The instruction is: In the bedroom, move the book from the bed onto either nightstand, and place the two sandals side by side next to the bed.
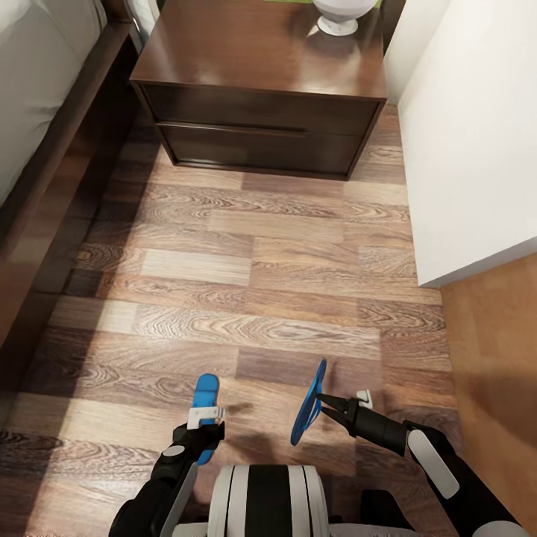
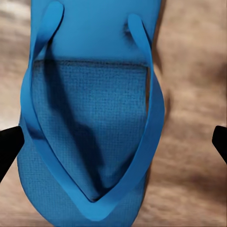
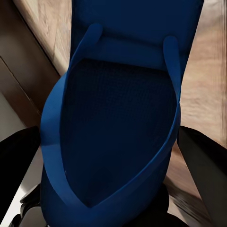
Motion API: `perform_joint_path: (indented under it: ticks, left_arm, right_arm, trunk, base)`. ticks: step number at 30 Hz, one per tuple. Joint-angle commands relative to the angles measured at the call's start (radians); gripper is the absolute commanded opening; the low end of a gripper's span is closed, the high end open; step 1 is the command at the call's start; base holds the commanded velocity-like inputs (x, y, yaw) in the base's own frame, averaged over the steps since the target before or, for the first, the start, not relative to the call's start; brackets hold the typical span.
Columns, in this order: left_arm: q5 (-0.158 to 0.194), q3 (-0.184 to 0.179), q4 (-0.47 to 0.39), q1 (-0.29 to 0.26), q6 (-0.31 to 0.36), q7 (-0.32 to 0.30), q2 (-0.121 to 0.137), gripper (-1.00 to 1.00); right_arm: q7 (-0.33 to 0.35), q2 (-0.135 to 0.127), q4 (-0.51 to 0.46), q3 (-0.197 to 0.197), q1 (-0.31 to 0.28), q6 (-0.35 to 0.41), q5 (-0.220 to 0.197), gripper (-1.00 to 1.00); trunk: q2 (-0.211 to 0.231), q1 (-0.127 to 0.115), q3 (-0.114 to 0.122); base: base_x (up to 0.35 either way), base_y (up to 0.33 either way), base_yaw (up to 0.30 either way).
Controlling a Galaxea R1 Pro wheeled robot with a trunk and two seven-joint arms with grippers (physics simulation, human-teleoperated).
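Blue sandals: two bright blue flip-flops, one at each gripper, low over the wood-plank floor [image 1: 253, 298].
Left gripper [image 1: 203, 426]: it is above the left sandal [image 1: 204, 406], which lies flat under it with the straps up. In the left wrist view this sandal [image 2: 90, 123] is between the two dark fingertips [image 2: 8, 146], and these stand wide apart at either side of it and do not touch it (so the jaws are open and hold nothing).
Right gripper [image 1: 322, 406]: its black fingers hold the right sandal [image 1: 308, 406] across its width, one at each side. This sandal is lifted and stands on its edge, tilted, between the fingers. In the right wrist view the right sandal [image 3: 118, 137] looks dark blue, in shadow, with the black fingers [image 3: 203, 161] close at both sides.
Sandals to each other: apart, with bare floor between them.
Nightstand [image 1: 261, 104]: dark brown wood with a drawer line, well ahead of both grippers. A white rounded object [image 1: 339, 15] stands on its top, cut by the picture edge (I cannot tell what it is).
Bed [image 1: 45, 112]: dark frame and light-grey mattress, ahead and beyond the left gripper's side.
White wall [image 1: 470, 134]: ahead on the right gripper's side.
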Motion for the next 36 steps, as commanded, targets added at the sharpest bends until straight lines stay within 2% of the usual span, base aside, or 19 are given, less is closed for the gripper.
perform_joint_path:
  ticks: [1, 29, 32, 36]
  left_arm:
    - [0.006, -0.002, -0.001, 0.000, 0.005, 0.008, 0.000, 1.00]
    - [0.007, -0.002, -0.001, 0.000, 0.005, 0.007, 0.001, 1.00]
    - [0.007, -0.002, -0.001, 0.000, 0.005, 0.008, 0.000, 1.00]
    - [0.007, -0.002, -0.001, 0.000, 0.005, 0.008, 0.001, 1.00]
  right_arm:
    - [0.000, -0.001, 0.000, 0.002, -0.001, 0.006, -0.008, -1.00]
    - [0.000, -0.001, 0.000, 0.002, -0.001, 0.006, -0.008, -1.00]
    - [0.000, -0.001, 0.000, 0.002, 0.000, 0.006, -0.008, -1.00]
    - [0.000, -0.001, 0.000, 0.002, -0.001, 0.006, -0.008, -1.00]
  trunk:
    - [0.000, 0.000, -0.004]
    - [0.000, 0.000, -0.004]
    - [-0.001, 0.002, -0.016]
    - [-0.001, 0.002, -0.016]
  base:
    - [0.000, 0.000, 0.000]
    - [0.000, 0.000, 0.000]
    - [0.000, 0.000, 0.000]
    - [0.000, 0.000, 0.000]
